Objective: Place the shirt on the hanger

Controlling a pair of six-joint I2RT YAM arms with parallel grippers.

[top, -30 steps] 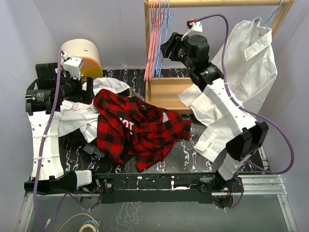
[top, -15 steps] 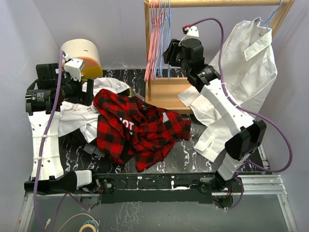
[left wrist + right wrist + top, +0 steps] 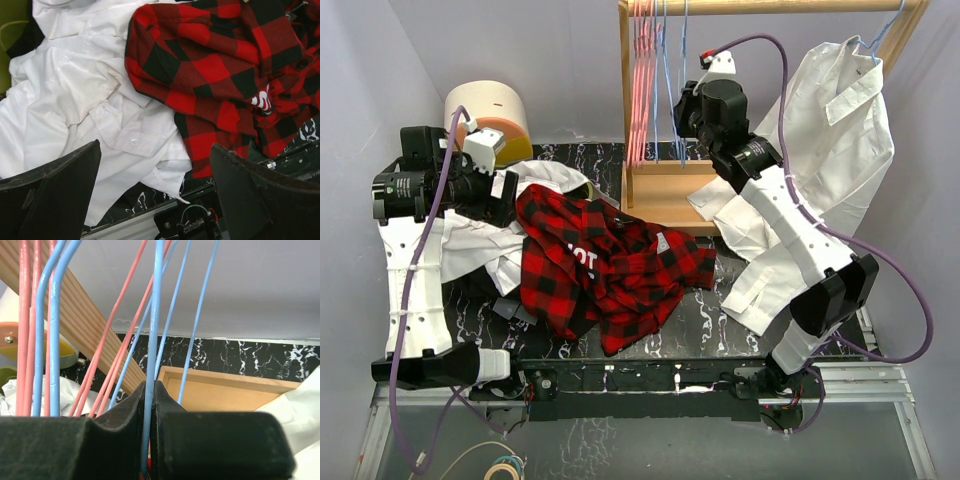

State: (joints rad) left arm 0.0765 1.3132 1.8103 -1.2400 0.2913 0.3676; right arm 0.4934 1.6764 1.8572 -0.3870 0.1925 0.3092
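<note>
The red-and-black check shirt (image 3: 610,265) lies crumpled on the dark marbled table, and it also fills the upper right of the left wrist view (image 3: 225,65). The light-blue wire hanger (image 3: 682,80) hangs from the wooden rail. My right gripper (image 3: 690,112) is shut on one of its wires. In the right wrist view the blue wire (image 3: 156,315) runs down into the closed right gripper (image 3: 150,405). My left gripper (image 3: 508,192) is open and empty at the shirt's left edge. In the left wrist view the left gripper (image 3: 155,147) hovers over white cloth.
Pink-red hangers (image 3: 642,90) hang left of the blue one on the wooden rack (image 3: 660,195). A large white collared shirt (image 3: 840,120) hangs at the right. White garments (image 3: 470,245) lie under the left arm. A cream and orange roll (image 3: 490,108) stands at the back left.
My right gripper has closed on the blue hanger beside the pink ones. My left arm has shifted slightly. The shirt has not moved.
</note>
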